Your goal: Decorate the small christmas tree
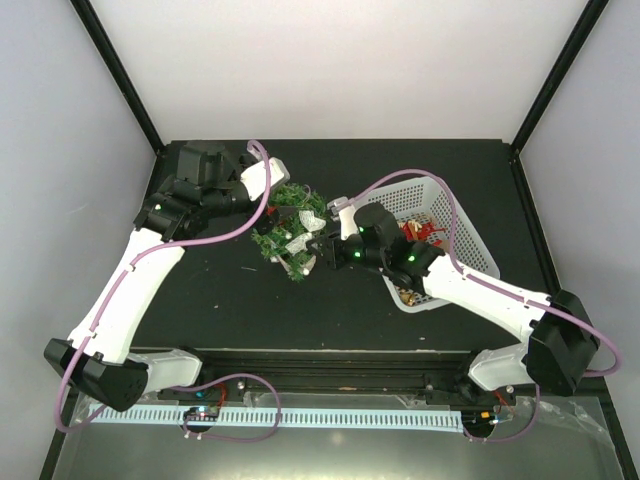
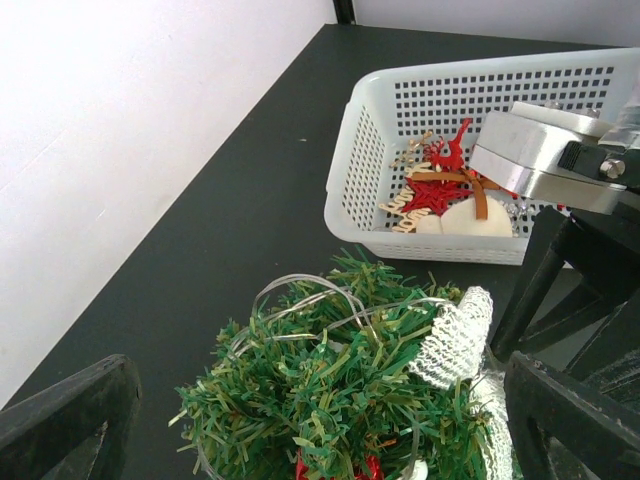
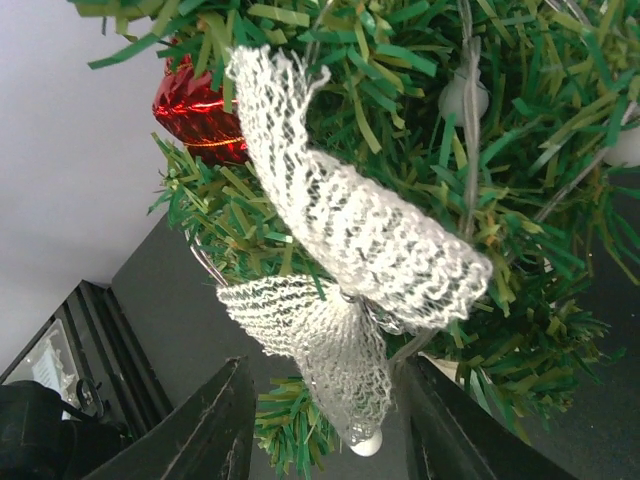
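At mid-table from above, the small christmas tree [image 1: 290, 225] sits between the left gripper [image 1: 268, 212] and the right gripper [image 1: 318, 250], beside a white basket [image 1: 478, 250]. Left wrist: jaws spread wide around the tree. Right wrist: jaws flank a mesh ribbon [image 3: 340, 250], but I cannot tell whether they pinch it.

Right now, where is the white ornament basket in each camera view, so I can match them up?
Top external: the white basket sits right of centre on the table.
Left wrist: upper right, red ornaments showing inside.
Right wrist: not in it.
Shared landmark: the small christmas tree, just left of the basket from above, along the bottom in the left wrist view, filling the right wrist view.
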### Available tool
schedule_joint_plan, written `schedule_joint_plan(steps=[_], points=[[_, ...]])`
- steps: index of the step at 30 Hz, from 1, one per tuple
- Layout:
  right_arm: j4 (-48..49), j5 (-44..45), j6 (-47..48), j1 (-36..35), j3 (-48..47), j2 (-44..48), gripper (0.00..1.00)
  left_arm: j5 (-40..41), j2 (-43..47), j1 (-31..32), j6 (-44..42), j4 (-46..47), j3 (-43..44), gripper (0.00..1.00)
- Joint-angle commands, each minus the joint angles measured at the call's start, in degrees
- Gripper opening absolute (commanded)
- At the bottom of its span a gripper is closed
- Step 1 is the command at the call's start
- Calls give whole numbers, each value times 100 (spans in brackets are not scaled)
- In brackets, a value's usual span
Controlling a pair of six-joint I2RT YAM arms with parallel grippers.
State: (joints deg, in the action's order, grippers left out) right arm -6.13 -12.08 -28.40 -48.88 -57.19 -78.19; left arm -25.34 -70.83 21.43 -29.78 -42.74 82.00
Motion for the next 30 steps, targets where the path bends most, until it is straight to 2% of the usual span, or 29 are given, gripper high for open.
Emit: schedule_joint_plan(steps=[1, 9, 12, 15, 18, 19, 21, 22, 23, 24, 26, 30], points=[[-135, 154, 37, -25, -112, 62, 43, -38, 97, -45, 54, 85, 59, 99], [-332, 779, -76, -26, 192, 556, 59, 766, -83, -51, 397, 107, 280, 99], [-362, 858, -93, -27, 249, 777, 60, 1147, -214, -45, 672, -11, 591, 99], [-388, 894, -85, -33, 269, 975, 60, 997, -396, -43, 860, -228, 902, 95], [-494, 1082, -78, -25, 249, 1154, 60, 853, -564, -34, 1079, -643, 1304, 84], [-533, 1139, -78, -20, 241, 1196, 60, 854, -686, -34, 1156, -866, 1496, 77], [-593, 1257, -79, -21, 242, 1280, 61, 855, -994, -34, 1349, -1390, 1916, 52], [-624, 1331, -80, -23, 247, 1314, 61, 813, -1144, -34, 1425, -1677, 2109, 44], [-640, 1393, -86, -18, 265, 1335, 61, 691, -1293, -34, 1448, -1931, 2284, 42], [-640, 1424, -82, -17, 277, 1352, 61, 511, -1406, -34, 1461, -2141, 2391, 43], [-689, 1480, -69, -16, 287, 1351, 61, 227, -1497, -34, 1475, -2325, 2448, 52], [-784, 1534, -73, -18, 292, 1342, 61, 59, -1527, -25, 1438, -2419, 2409, 63]])
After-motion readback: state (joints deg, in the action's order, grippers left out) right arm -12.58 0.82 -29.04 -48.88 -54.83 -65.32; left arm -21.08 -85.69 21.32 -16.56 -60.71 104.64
